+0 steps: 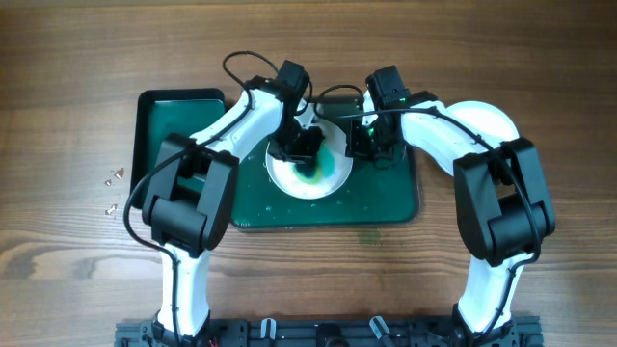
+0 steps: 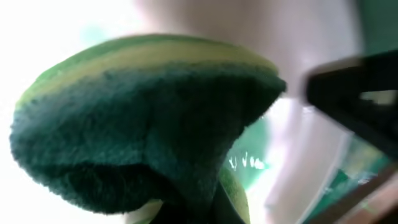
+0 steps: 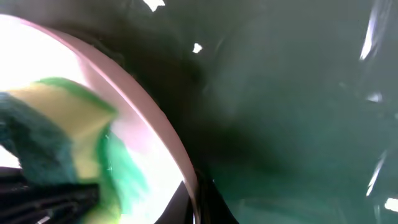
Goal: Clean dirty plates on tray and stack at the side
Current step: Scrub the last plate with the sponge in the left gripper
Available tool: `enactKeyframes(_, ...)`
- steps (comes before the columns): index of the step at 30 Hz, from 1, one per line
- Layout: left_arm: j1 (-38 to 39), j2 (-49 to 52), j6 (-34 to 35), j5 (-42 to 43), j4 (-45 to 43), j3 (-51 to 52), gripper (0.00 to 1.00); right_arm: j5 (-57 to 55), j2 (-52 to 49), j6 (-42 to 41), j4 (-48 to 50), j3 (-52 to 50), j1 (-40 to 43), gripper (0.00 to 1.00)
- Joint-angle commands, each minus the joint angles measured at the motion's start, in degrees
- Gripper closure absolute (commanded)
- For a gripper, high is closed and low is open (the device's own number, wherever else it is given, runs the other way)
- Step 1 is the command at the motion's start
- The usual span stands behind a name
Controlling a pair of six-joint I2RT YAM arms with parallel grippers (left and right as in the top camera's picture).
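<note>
Sponge (image 2: 143, 130) pretty much eats the whole shot, all blurry: fuzzy dark green scrubby side, with a pale yellow-green layer along its 12 o'clock edge. One of the black fingers (image 2: 354, 93) pokes in at 3. There's a white plate (image 2: 249, 25) behind, a green smear (image 2: 252, 149) toward 4, and a bit of dark tray (image 2: 376, 25) at 2.

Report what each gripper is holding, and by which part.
Left gripper holds the green-and-yellow sponge; the exact grip spot is hidden. Right gripper sits at the rim of the plate; whether it grips cannot be told.

Arms (image 1: 236, 120) crowd the plate (image 1: 289, 178); tray's (image 1: 169, 120) lower right corner free.
</note>
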State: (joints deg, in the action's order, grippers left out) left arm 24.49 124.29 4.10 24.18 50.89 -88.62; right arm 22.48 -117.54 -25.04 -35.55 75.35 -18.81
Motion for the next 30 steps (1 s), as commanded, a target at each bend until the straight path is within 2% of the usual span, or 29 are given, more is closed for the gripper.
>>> enactKeyframes(1,1.62,2.6,-3.87,9.75,-4.33,1.33,0.96,-1.55,-1.4,-1.46,0.13,-1.18,0.48,0.96)
enactKeyframes(6,0.44,2.6,-1.86,1.9,-10.88,1.33,0.96,-1.57,-1.4,-1.49,0.15,-1.18,0.48,0.96)
enactKeyframes(11,-2.99,2.6,12.04,-19.67,-14.78,1.27,0.96,-1.57,-1.4,-1.49,0.15,-1.18,0.48,0.96)
enactKeyframes(15,-6.32,2.58,20.37,-31.17,-13.29,1.18,0.96,-1.6,-1.4,-1.49,0.15,-1.18,0.48,0.96)
enactKeyframes(18,-8.2,2.58,20.81,-33.48,-9.66,1.18,0.96,-1.62,-1.4,-1.46,0.17,-1.18,0.48,0.96)
enactKeyframes(21,-8.74,2.58,20.5,-32.79,-2.78,1.18,0.96,-1.62,-1.4,-1.22,0.17,-1.2,0.48,0.96)
enactKeyframes(23,-8.28,2.58,16.92,-28.26,2.34,1.2,0.96,-1.6,-1.4,-1.05,0.22,-1.18,0.48,0.96)
enactKeyframes(25,-7.65,2.58,10.78,-20.79,5.6,1.2,0.96,-1.57,-1.4,-1.05,0.24,-1.18,0.48,0.96)
enactKeyframes(28,-6.25,2.58,-4.42,-0.02,9.68,1.2,0.96,-1.57,-1.4,-1.07,0.33,-1.2,0.48,0.96)
enactKeyframes(30,-5.42,2.58,-9.68,9.22,10.25,1.2,0.96,-1.55,-1.4,-1.07,0.31,-1.18,0.48,0.96)
